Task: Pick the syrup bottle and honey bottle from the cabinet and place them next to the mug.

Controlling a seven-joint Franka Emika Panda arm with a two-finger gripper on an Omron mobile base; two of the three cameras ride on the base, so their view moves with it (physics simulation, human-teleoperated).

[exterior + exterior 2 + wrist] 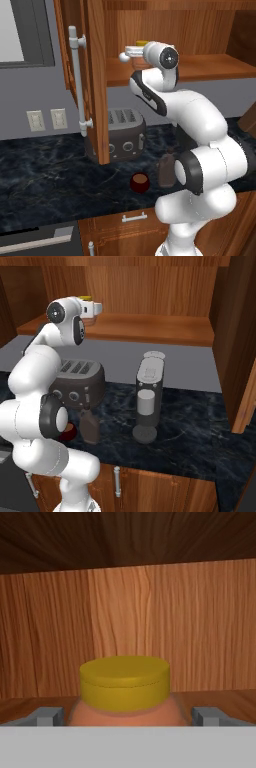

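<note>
On the dark counter near the base, the mug (pixel 140 182) stands with the syrup bottle (pixel 166 170) just beside it, both in front of the toaster (pixel 122 134). Higher and farther in, the arm reaches level into the open cabinet (pixel 200 70). There the honey bottle (pixel 125 699) sits on the shelf between the spread fingers (pixel 47 716) of the gripper (pixel 127 717); whether they touch it is unclear. The cabinet's back wall is close behind.

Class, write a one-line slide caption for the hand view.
Gripper open around the honey bottle, fingertips flanking it, inside the cabinet.
</note>
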